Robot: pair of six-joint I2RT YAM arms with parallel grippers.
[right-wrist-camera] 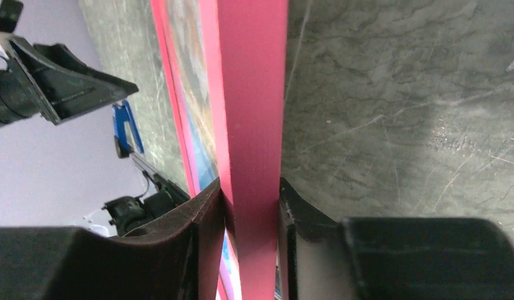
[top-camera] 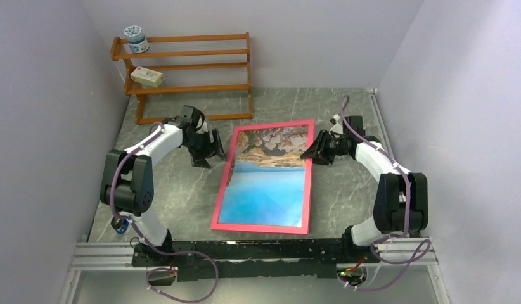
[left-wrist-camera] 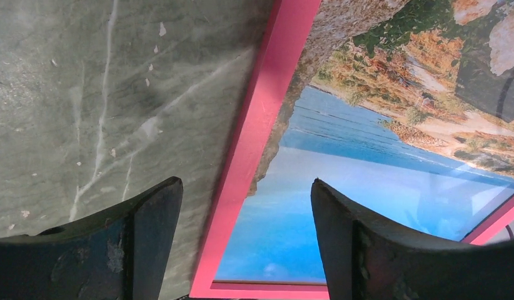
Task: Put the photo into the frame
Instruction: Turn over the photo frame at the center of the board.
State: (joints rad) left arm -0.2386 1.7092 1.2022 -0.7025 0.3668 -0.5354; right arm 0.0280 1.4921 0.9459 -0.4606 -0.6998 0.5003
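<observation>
The pink frame [top-camera: 222,185] lies mid-table with the photo [top-camera: 267,190] of sea and rocky shore showing inside it, rocks at the far end. My right gripper [top-camera: 312,152] is shut on the frame's right edge near the far corner. In the right wrist view both fingers of this gripper [right-wrist-camera: 251,190] press the pink edge [right-wrist-camera: 251,94], and a sliver of the photo [right-wrist-camera: 193,94] shows. My left gripper [top-camera: 207,151] is open and empty, just off the frame's left edge. In the left wrist view this gripper [left-wrist-camera: 245,184] straddles the pink edge [left-wrist-camera: 257,131] beside the photo [left-wrist-camera: 367,181].
A wooden slatted rack [top-camera: 188,88] stands at the back left, with a blue-and-white jar [top-camera: 136,38] on top and a white box [top-camera: 147,76] on its middle shelf. Purple walls close in left, right and behind. The arms' rail [top-camera: 245,253] runs along the near edge.
</observation>
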